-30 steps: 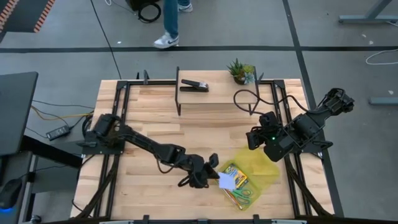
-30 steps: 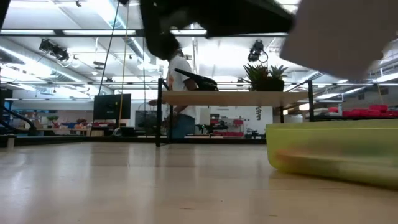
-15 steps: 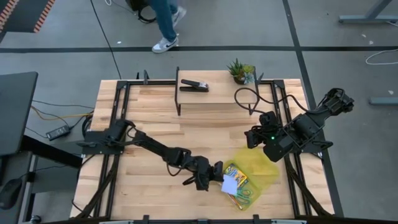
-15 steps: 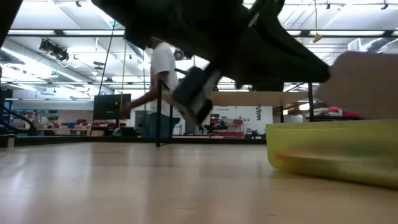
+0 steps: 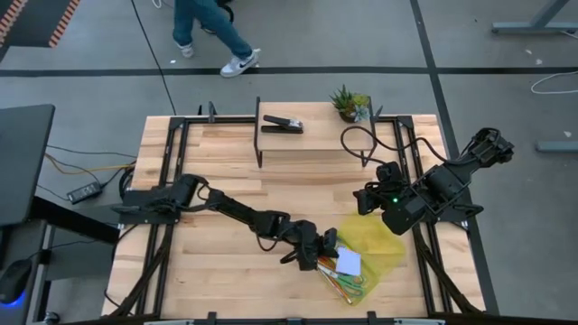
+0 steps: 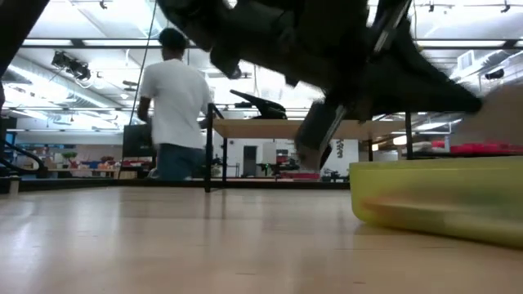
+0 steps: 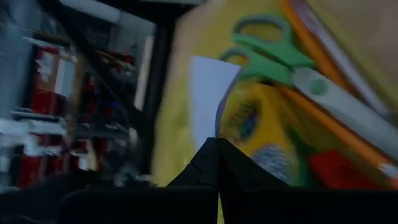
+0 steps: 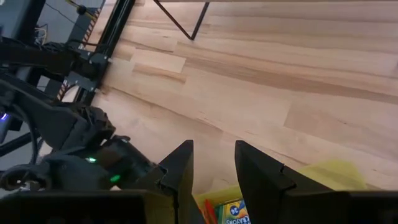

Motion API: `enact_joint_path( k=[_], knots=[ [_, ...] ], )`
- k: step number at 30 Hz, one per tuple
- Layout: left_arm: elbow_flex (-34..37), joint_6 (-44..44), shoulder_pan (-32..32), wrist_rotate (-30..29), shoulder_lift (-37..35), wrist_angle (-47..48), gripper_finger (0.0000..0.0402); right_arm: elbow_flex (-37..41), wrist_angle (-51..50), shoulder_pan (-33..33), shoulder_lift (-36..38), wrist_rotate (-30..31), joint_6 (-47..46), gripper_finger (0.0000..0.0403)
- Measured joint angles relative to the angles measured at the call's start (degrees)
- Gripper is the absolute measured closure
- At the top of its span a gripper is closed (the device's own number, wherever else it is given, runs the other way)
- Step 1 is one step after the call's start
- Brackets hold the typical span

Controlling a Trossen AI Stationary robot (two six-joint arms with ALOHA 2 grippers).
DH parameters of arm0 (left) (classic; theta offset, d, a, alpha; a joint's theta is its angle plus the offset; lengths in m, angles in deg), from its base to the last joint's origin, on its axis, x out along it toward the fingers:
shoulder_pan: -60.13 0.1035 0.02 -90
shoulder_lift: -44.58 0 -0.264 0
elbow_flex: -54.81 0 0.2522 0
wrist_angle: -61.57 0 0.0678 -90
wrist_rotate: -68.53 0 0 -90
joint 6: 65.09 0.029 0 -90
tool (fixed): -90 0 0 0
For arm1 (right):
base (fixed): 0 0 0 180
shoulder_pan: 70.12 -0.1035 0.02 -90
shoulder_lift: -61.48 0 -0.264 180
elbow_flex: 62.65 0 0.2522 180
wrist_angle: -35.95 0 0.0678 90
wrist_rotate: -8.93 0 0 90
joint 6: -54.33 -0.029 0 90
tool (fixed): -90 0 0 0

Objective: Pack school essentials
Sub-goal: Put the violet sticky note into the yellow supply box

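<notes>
Left of the yellow pouch (image 5: 384, 248), the left gripper (image 5: 327, 255) reaches over its near edge, fingers pinched on the pale blue notepad (image 5: 349, 262) above crayon box (image 7: 258, 127) and scissors (image 7: 292, 62). Risk: releasing now, the pad could tip off onto the table. Behind the pouch, right gripper (image 8: 208, 165) waits, fingers apart.

The notepad (image 5: 348, 262) is held over the pouch (image 5: 390, 246) at five o'clock; the stapler (image 5: 282, 125) and potted plant (image 5: 349, 103) are placed at twelve.
</notes>
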Motion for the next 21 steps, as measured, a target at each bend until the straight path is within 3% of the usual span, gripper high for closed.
enact_joint_path(
  k=[8,15,21],
  knots=[
    [-1.12,6.04,0.67,5.24,-0.17,1.69,0.0401,0.0,0.85,0.0,0.0,1.05,0.0,0.0279],
    [-1.09,6.22,2.84,5.74,-0.17,4.3,0.0399,0.0,0.95,0.0,0.0,1.22,0.09,0.0279],
    [-1.09,6.18,3.15,6.11,-0.17,5.11,0.0373,0.0,0.95,0.0,0.0,1.25,0.09,0.0279]
  ],
)
